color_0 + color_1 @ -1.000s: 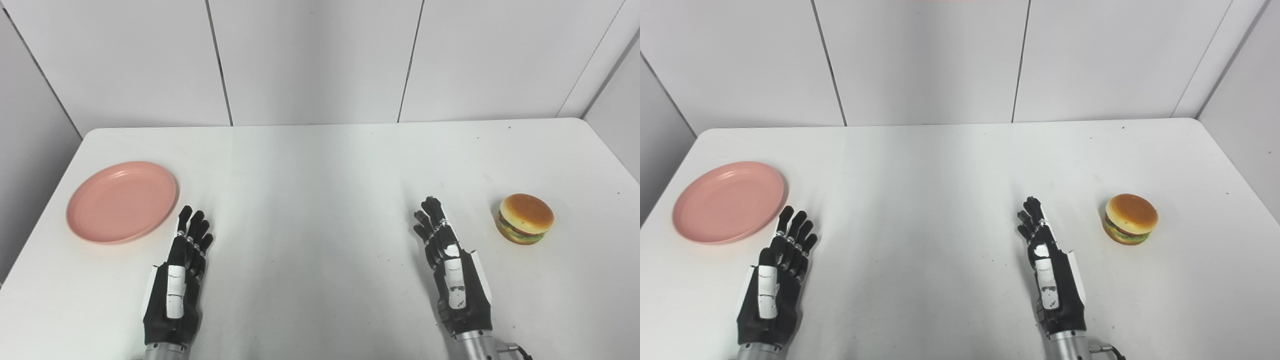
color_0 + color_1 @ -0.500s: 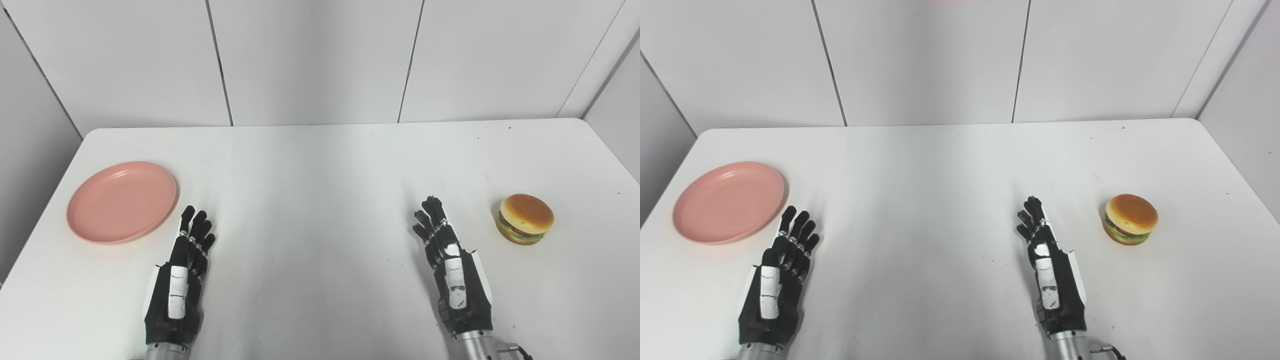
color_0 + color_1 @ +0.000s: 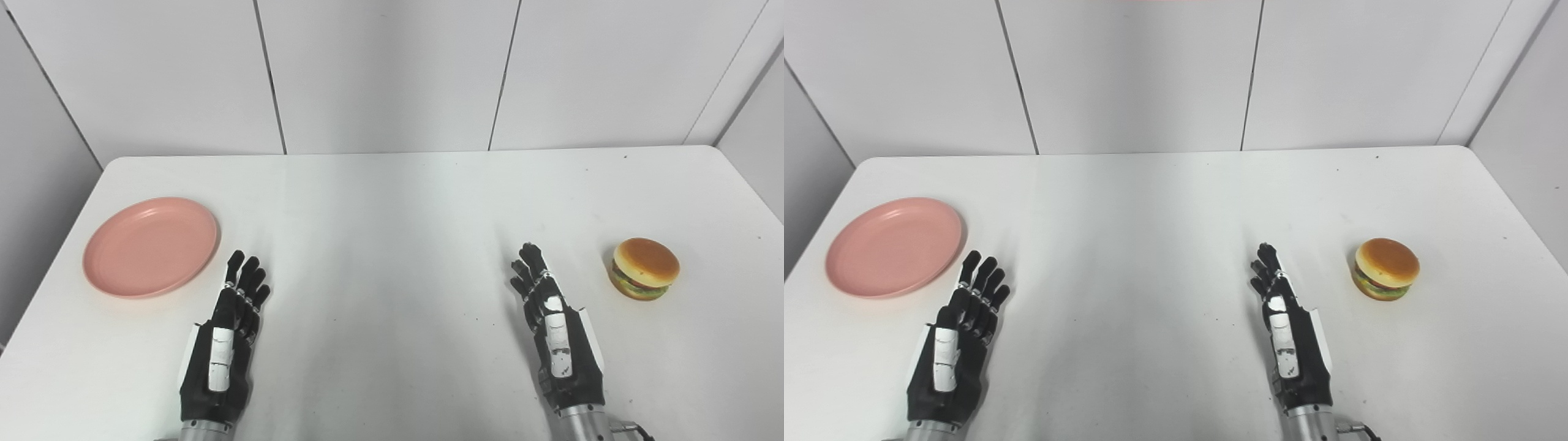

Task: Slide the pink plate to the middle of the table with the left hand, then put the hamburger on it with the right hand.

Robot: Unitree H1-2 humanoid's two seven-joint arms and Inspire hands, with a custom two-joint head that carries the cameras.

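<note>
A round pink plate [image 3: 150, 245] lies flat on the white table [image 3: 392, 202] near its left edge. My left hand [image 3: 225, 346] is open, fingers stretched forward, just right of the plate's near rim and apart from it. A toy hamburger [image 3: 645, 267] with a tan bun sits on the table at the right. My right hand [image 3: 554, 327] is open too, held edge-on, left of the hamburger with a clear gap between them. Neither hand holds anything.
White wall panels [image 3: 386, 73] rise behind the table's far edge, and side panels close in at left and right. The table's left edge runs close to the plate.
My left hand has drifted a little to the right, away from the plate's rim. The right hand, plate and hamburger have stayed in place.
</note>
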